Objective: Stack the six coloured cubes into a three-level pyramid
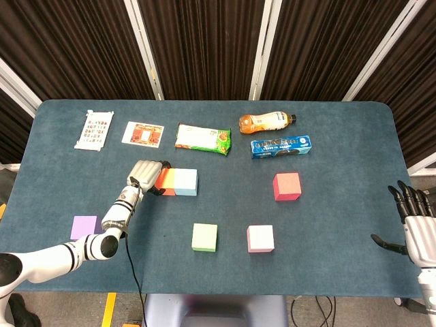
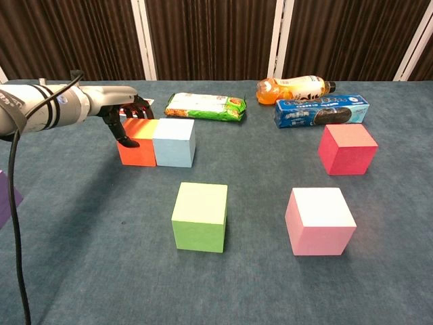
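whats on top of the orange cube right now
No cube is stacked on the orange cube. The left hand sits at its far-left top edge, with fingers down its left side. Contact under the hand is hidden.

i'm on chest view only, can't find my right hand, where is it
Observer: The right hand shows in the head view only, at the right edge of the table. Its fingers are apart and it holds nothing.
Operator: ok and the sixth cube, i just get a purple sliver at my left edge
Observer: The purple cube sits alone on the table near its left edge, just left of the left arm and apart from the green cube.
Operator: anything else out that way
Observer: A white printed packet lies flat at the far left of the back row.
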{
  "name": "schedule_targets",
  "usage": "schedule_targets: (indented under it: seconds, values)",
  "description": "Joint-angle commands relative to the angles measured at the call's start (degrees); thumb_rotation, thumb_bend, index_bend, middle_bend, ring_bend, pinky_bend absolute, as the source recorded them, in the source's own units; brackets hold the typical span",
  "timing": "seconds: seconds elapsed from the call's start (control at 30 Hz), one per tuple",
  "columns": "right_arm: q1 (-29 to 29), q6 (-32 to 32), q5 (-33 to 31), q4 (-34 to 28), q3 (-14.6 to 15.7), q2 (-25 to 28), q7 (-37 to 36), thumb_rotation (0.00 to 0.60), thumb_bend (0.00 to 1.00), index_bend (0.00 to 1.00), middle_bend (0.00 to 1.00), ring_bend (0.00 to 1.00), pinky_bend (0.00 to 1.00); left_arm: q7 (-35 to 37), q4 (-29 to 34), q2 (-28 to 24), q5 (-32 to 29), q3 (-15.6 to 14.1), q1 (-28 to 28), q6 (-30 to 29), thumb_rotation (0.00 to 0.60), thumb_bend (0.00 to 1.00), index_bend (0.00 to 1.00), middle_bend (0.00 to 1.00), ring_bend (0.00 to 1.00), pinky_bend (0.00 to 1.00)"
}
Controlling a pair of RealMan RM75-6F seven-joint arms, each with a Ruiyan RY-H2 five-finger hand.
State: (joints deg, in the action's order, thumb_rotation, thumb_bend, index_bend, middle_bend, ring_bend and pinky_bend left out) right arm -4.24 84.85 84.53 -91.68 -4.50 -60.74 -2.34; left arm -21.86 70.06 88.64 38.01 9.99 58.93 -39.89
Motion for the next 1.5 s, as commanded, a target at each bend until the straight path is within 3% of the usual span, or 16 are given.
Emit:
schedule_targets:
  seconds: [0.03,0.3,0.6,0.77,0.93,1.1,1.3,1.5]
  values:
    - [0.0,0.0,0.0,0.1,0.0,-0.1,0.0,0.6,0.03,0.0,0.01,0.0,0.1,-0.1,0.2,-0.2,-0.4,-0.1,0.1,0.2,0.6,0.32,0.26,0.36,0.38,0.41]
    - [-0.1,-0.2,0.1,0.0,0.0,0.0,-0.1,0.6,0.03,0.0,0.01,0.0,0.1,0.4,1.7,-1.2,-1.1,-0.4,0.0,0.5,0.6,0.32,0.1,0.19,0.19,0.37]
    - [-0.6,-0.8,0.9,-0.1,0.1,0.1,0.0,0.6,0.03,0.0,0.01,0.0,0.1,0.8,4.1,-2.7,0.0,-0.8,-0.7,-0.9,0.6,0.32,0.05,0.08,0.02,0.26]
    - [-2.3,-3.0,1.9,-0.5,0.2,0.3,0.0,0.6,0.03,0.0,0.01,0.0,0.11,1.8,7.8,-5.3,1.7,-0.8,-2.2,-3.4,0.6,0.32,0.03,0.05,0.0,0.23]
    - [-6.7,-9.7,1.6,-0.3,-0.5,0.2,-1.9,0.6,0.03,0.0,0.02,0.0,0.16,4.3,14.0,-9.9,5.4,-0.8,-5.7,-7.5,0.6,0.32,0.03,0.05,0.0,0.22]
    - [-13.4,-19.2,0.2,1.8,-2.1,-1.5,-4.0,0.6,0.06,0.01,0.11,0.02,0.22,7.7,18.4,-13.9,9.3,-1.4,-9.9,-11.3,0.6,0.32,0.03,0.06,0.0,0.22]
    - [-22.7,-32.7,-5.0,8.4,-4.7,-7.1,-4.6,0.6,0.09,0.1,0.18,0.07,0.26,12.0,22.2,-16.7,15.9,-2.4,-15.9,-18.3,0.6,0.32,0.08,0.1,0.03,0.22]
    - [-29.2,-40.6,-10.5,15.5,-6.8,-13.0,-2.6,0.6,0.11,0.14,0.19,0.08,0.26,14.3,23.5,-17.8,21.8,-3.9,-19.9,-22.4,0.6,0.32,0.11,0.12,0.05,0.22]
